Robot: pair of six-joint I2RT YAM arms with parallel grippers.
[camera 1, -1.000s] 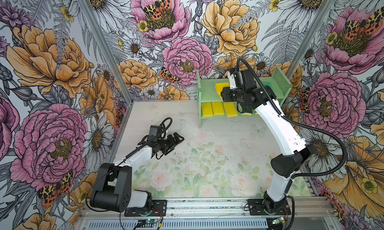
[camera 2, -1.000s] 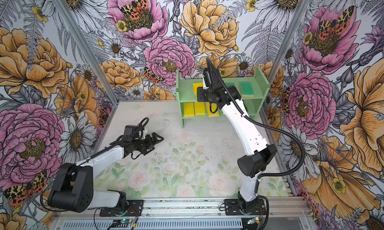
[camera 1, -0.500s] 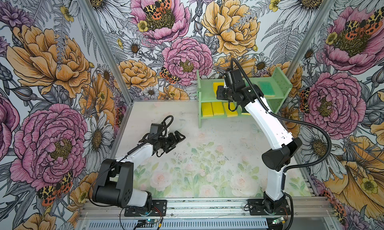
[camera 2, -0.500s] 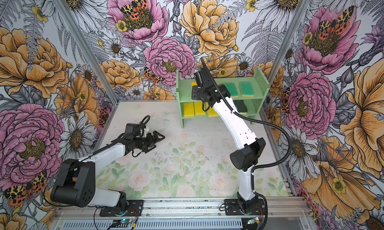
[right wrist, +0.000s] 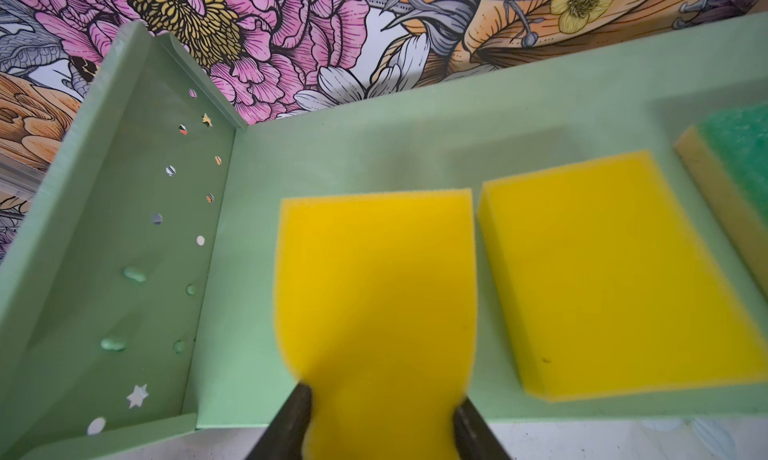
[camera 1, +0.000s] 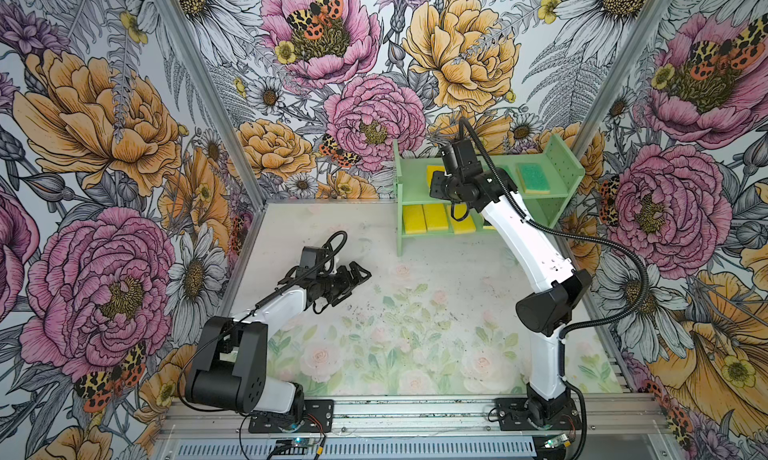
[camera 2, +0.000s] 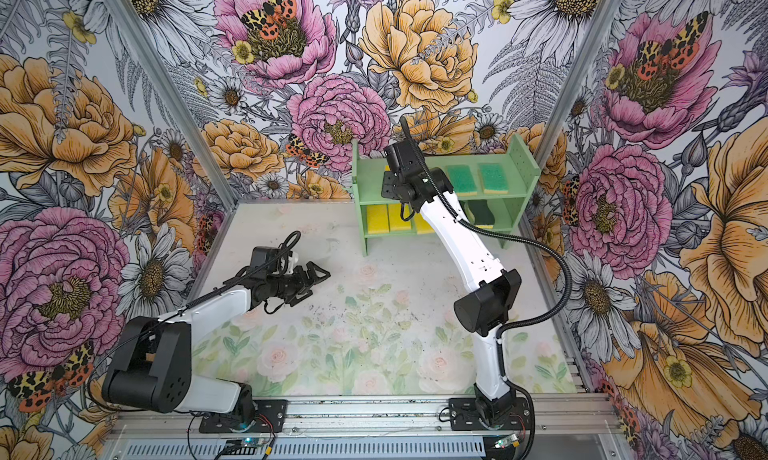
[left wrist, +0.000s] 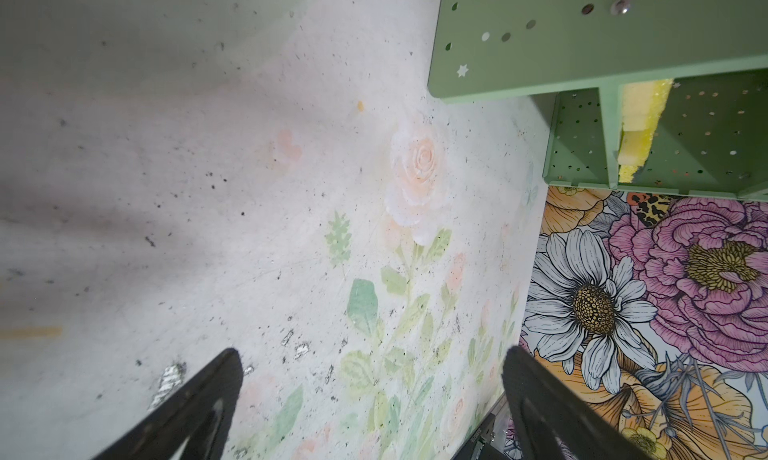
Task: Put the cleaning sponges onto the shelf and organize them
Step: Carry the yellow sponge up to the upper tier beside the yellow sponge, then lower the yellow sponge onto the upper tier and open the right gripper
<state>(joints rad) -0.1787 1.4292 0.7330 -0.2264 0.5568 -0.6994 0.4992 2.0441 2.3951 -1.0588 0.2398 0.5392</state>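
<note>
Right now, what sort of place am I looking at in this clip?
Probably a staged robot test booth, not a home. Floral-print walls close in a small table, two arms are bolted to a metal rail, and the only furniture is a small shelf of sponges.

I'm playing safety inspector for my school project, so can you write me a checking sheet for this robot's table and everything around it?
Surface: pale flowery table with dark specks; no sponges lie on it.
Job's things: green shelf. The upper tier has two teal-topped sponges and a resting yellow sponge. The lower tier has three yellow sponges and a dark-green-topped sponge.
Clutter: nothing seen.
Grippers: right tool is shut on the held yellow sponge, over the upper tier. Left tool is open and empty, above the table.
Cables: black hose arcs along the right arm.
Surroundings: flowered walls; metal rail in front.
</note>
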